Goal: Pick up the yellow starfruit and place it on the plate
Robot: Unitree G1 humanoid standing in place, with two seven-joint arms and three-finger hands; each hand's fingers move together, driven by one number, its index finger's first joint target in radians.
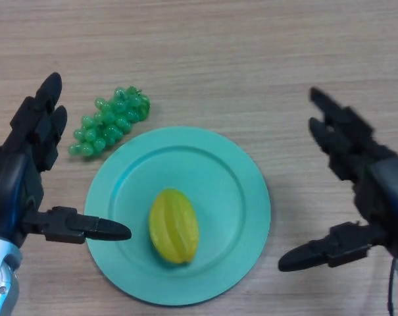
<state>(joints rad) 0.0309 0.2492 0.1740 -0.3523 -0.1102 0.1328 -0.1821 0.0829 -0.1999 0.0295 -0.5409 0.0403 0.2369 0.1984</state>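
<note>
The yellow starfruit (pixel 174 225) lies on the teal plate (pixel 231 178), a little below the plate's middle. My left hand (pixel 21 168) is open at the left of the plate, its thumb pointing right over the plate's left rim, apart from the fruit. My right hand (pixel 366 181) is open at the right of the plate, its thumb pointing left near the plate's lower right rim. Neither hand holds anything.
A bunch of green grapes (pixel 112 120) lies on the wooden table (pixel 251 66) just past the plate's upper left rim, close to my left hand's fingers.
</note>
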